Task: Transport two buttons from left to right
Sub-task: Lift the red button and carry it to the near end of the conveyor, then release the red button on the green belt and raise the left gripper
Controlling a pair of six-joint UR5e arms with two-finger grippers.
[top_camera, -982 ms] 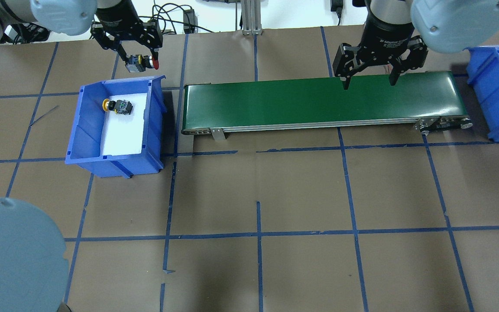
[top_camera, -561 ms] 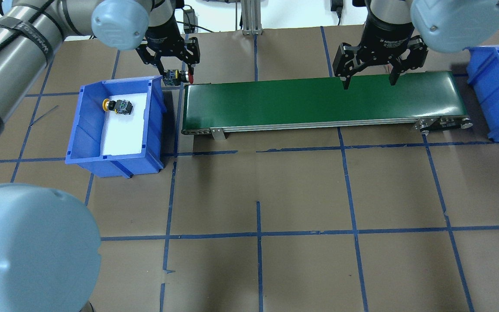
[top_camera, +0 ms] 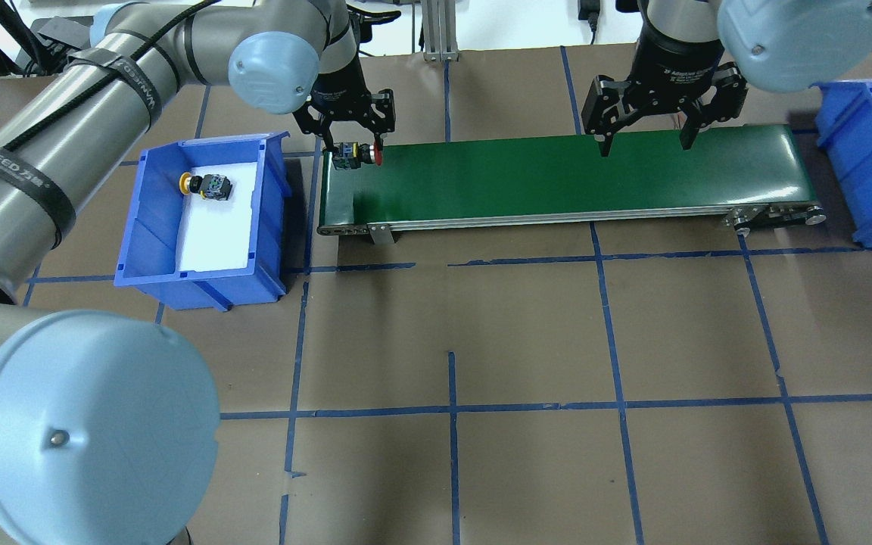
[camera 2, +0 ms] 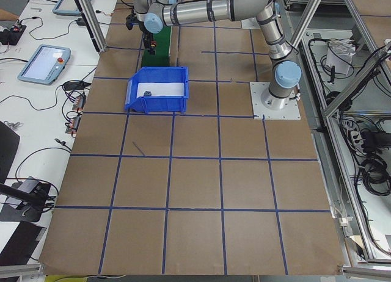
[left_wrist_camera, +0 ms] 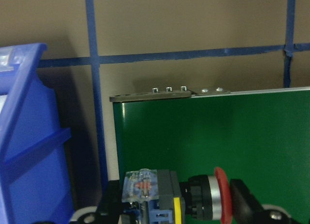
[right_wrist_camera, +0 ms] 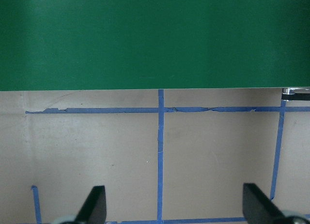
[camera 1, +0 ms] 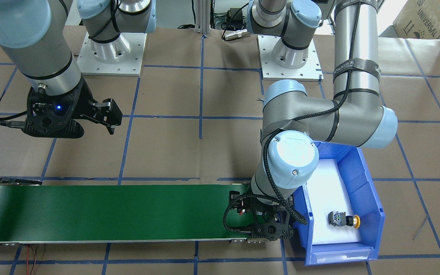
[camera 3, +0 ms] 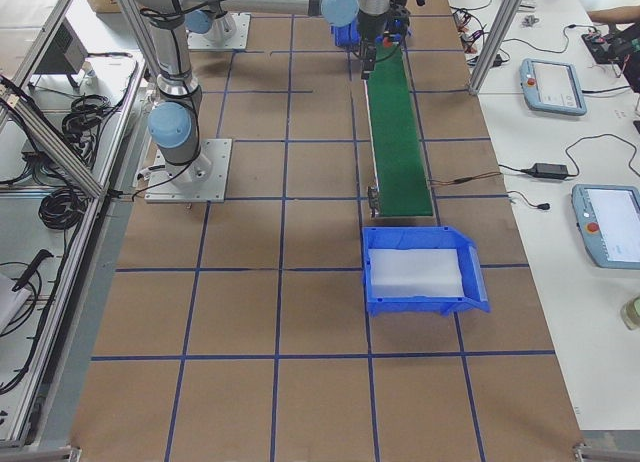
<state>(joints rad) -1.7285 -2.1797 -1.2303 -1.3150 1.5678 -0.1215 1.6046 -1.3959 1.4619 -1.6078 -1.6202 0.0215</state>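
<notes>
Plainly, little writing could be read. A black strap (camera 1: pixel 355 65) on the left arm carried white letters that looked like "WANEED", and a cardboard box (camera 1: pixel 428 17) beyond the table's corner showed "UNIVERSAL". The body of the right gripper (top_camera: pixel 644 147) bore small white print, too fine to read.

The red button (top_camera: pixel 350 157) sat clenched in the left gripper (top_camera: pixel 353 151), held sideways over the left end of the green conveyor belt (top_camera: pixel 557 174). Its round red cap pointed along the belt toward the far end. Whether it touched the belt could not be told. In the left wrist view the red button (left_wrist_camera: pixel 174 197) spanned the gap between the fingers (left_wrist_camera: pixel 244 204). It had a clear end block with reddish parts inside, a black blocky middle with yellow and blue trim beneath, a black collar, then the red cap against one pad.

The yellow button (top_camera: pixel 207 185) lay on its side on the white liner of the left blue bin (top_camera: pixel 201 144), near the bin's far wall. Its yellow cap faced away from the belt, and its body was black and silver.

The right gripper hung with its jaws spread wide and nothing between them — over the belt's right half, short of the right blue bin (top_camera: pixel 860 174).
</notes>
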